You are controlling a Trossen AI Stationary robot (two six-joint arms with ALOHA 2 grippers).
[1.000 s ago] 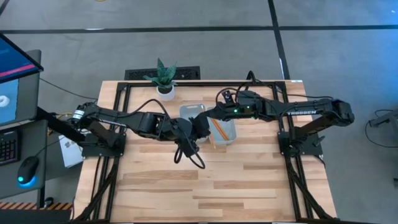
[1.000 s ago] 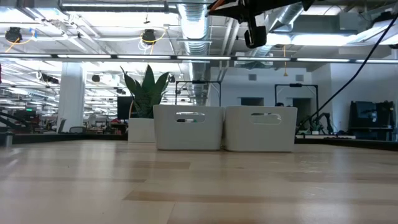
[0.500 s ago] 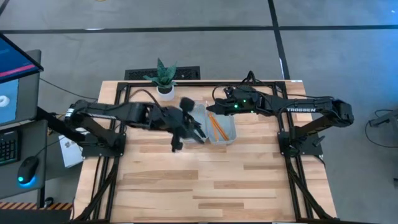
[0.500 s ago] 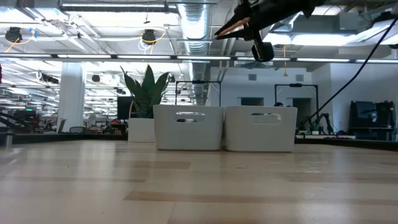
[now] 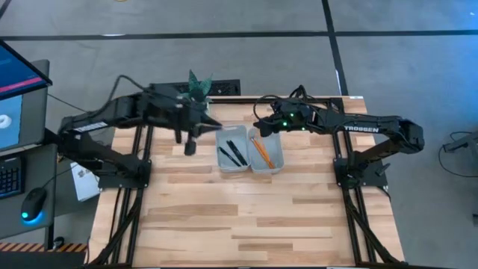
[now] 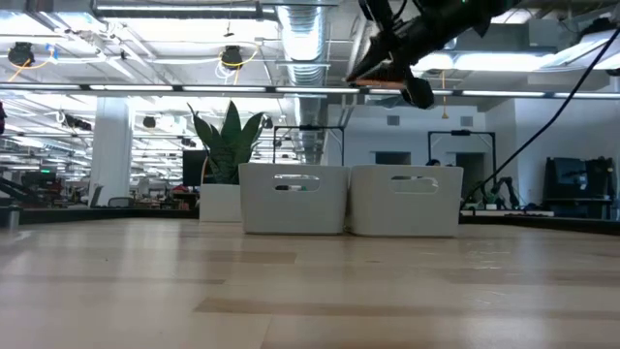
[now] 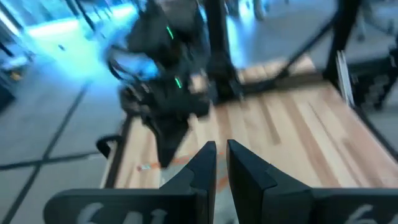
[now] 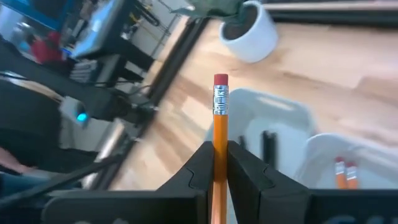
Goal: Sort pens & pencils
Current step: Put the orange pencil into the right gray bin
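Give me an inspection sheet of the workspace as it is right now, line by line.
Surface: wooden table, front bare.
Job's things: black pens in the left bin; two pencils in the right bin; a third pencil held above the bins.
Clutter: potted plant at the back edge.
Grippers: right gripper shut on that pencil; left gripper shut, empty, raised left of the bins.
Cables: black cable looped on the right arm.
Surroundings: monitor and mouse left of the table.
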